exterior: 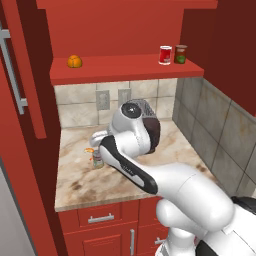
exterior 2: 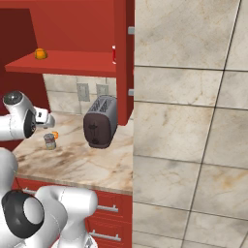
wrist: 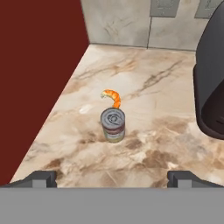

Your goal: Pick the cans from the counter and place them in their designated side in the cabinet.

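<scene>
Standing on the table (exterior: 165, 150), the silver can (exterior: 97, 159) is half hidden behind the white arm in the left base view; the red can (exterior: 165, 55) sits on the cabinet shelf (exterior: 125, 70) beside a dark can (exterior: 181, 54). From the right base view, a cabinet wall hides all but a sliver of the red can. Seen from the hand, the pincer (wrist: 112, 178) is spread, empty, tips cut off low, silver can ahead, touching a shrimp (wrist: 113, 97).
</scene>
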Available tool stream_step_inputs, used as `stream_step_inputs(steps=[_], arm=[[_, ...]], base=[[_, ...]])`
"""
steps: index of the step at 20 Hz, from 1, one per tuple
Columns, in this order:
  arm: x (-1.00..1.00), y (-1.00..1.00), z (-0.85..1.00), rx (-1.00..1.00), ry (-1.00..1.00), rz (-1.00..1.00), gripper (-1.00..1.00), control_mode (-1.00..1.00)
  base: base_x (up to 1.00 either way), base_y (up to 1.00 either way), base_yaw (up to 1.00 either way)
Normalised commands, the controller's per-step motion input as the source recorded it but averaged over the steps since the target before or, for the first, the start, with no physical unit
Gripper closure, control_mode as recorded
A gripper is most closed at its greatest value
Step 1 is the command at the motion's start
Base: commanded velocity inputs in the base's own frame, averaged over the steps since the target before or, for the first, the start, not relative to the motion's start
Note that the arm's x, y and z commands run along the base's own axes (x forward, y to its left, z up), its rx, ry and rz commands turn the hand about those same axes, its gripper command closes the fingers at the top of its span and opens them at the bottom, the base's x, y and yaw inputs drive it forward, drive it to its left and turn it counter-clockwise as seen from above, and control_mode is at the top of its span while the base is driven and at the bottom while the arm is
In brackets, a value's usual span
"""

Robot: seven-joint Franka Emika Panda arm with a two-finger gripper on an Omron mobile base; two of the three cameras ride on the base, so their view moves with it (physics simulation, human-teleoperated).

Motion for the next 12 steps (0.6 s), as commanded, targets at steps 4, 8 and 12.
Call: stream_step_inputs(steps=[4,8,12], arm=[[0.18,0.06,-0.20,-0.01,0.00,0.00,-1.00,-1.00],[0.19,0.08,-0.21,0.00,0.00,0.00,-1.00,-1.00],[0.15,0.06,-0.19,-0.01,0.00,0.00,-1.00,-1.00]], base=[[0.00,0.00,0.00],[0.00,0.00,0.00],[0.00,0.00,0.00]])
